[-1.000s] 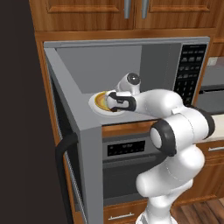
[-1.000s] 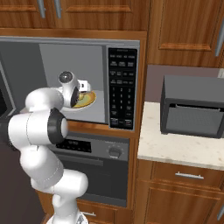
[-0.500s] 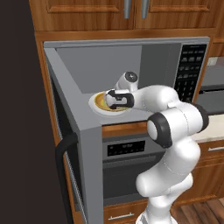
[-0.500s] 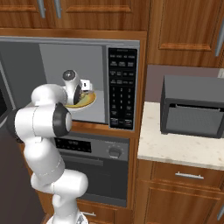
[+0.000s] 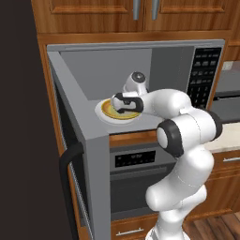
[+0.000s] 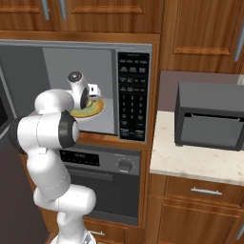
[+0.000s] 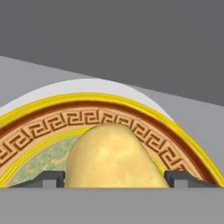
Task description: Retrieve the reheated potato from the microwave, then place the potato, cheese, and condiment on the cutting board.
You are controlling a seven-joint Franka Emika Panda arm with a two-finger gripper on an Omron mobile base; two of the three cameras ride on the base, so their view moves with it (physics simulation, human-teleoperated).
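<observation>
The microwave point(image 5: 140, 61) stands with its door point(image 5: 79, 154) swung open to the left. Inside it, the pale tan potato point(image 7: 109, 153) lies on a plate point(image 7: 131, 109) with a yellow and brown patterned rim. My gripper point(image 7: 116, 179) reaches into the cavity over that plate point(image 5: 105, 115). In the hand view its dark fingertips point(image 7: 50, 179) press against the potato's two sides. The gripper point(image 5: 117, 104) hides the potato in the left base view, and the right base view shows the gripper point(image 6: 97, 90) above the plate point(image 6: 97, 109). The cheese, the condiment and the cutting board are out of view.
A black-fronted oven point(image 5: 133, 159) sits below the microwave. The microwave's keypad panel point(image 6: 132, 95) bounds the cavity on the right. A dark grey box appliance point(image 6: 209, 114) stands on the pale stone counter point(image 6: 190, 162) to the right. Wooden cabinets hang overhead.
The hand has stayed about where it was over the plate. Its fingers have drawn in around the potato.
</observation>
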